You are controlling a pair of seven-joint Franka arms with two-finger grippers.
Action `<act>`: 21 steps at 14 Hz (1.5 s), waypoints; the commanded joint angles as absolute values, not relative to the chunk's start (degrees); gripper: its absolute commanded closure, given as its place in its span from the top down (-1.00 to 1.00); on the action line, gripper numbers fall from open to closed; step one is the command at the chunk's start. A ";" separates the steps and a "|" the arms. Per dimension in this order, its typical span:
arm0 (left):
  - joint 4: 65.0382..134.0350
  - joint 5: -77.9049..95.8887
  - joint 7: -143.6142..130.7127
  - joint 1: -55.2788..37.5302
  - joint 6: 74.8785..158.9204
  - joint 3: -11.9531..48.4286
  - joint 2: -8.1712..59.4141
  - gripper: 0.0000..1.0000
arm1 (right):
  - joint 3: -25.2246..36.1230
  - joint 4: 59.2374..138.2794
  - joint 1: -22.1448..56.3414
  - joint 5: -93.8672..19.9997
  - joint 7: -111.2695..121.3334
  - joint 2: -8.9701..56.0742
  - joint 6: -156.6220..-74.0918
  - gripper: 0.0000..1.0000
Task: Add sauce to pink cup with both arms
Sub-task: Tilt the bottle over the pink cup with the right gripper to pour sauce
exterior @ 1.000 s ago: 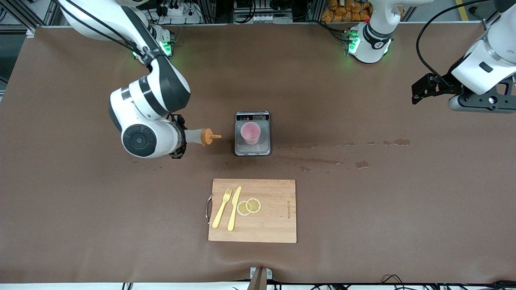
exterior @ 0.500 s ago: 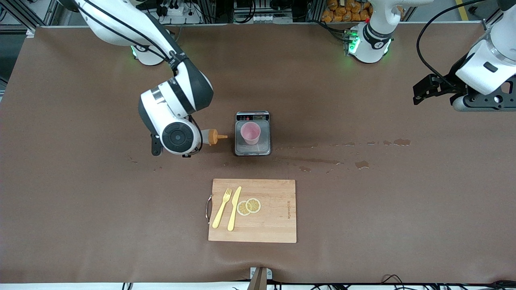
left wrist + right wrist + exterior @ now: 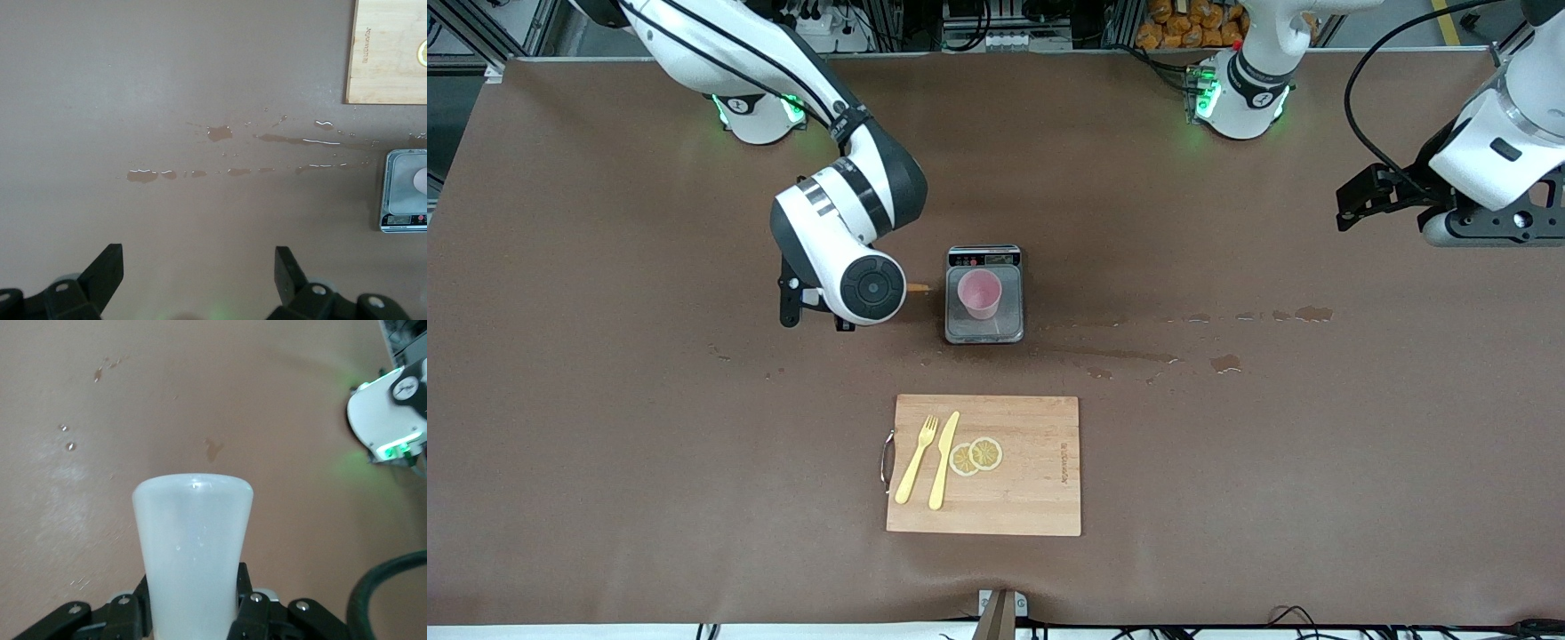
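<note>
- Right gripper (image 3: 193,613): closed tight on the whitish body of the sauce bottle (image 3: 192,547), held lying level above the table, just beside the scale on the side of the right arm's end.
- Front view, centre of frame: only the orange tip of the nozzle (image 3: 917,287) showing past the right arm's round wrist, aimed at the pink cup (image 3: 979,293) and close to the scale's edge, not yet over the rim.
- Change over the last second: bottle carried toward the cup, with most of the gap closed and the bottle body now hidden under the wrist in the front view.
- Meaning for the task: approach nearly done; judged next, a short further advance and a downward tilt of the nozzle before any squeeze.
- Pink cup: upright on the steel plate of the scale (image 3: 984,331), centre of frame, unmoved.
- Left gripper (image 3: 200,273): fingers spread wide, nothing held, waiting at the upper edge region over bare table at the left arm's end.
- Wet spills (image 3: 1129,354): streaked between the scale and the left arm's end.
- Lower centre: cutting board (image 3: 1032,480) with fork (image 3: 916,460), knife (image 3: 943,460) and lemon slices (image 3: 976,455), untouched.
</note>
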State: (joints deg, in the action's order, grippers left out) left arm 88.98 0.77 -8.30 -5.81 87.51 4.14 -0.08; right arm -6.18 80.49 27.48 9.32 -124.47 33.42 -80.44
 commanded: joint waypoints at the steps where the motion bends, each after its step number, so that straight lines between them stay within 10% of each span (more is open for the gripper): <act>1: 88.86 -0.34 -8.26 -5.89 88.42 4.66 0.18 1.00 | -5.71 78.93 28.82 10.90 -128.30 32.87 -76.38 -0.07; 21: 88.24 -0.26 -8.00 -5.89 88.51 4.92 0.97 1.00 | -5.97 77.17 25.24 10.55 -127.28 34.54 -75.58 -0.36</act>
State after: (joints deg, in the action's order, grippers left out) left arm 88.97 0.63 -8.27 -5.94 88.27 4.61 0.65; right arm -5.26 78.70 27.81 10.39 -128.86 34.94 -76.57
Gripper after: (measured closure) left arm 0.000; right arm 0.581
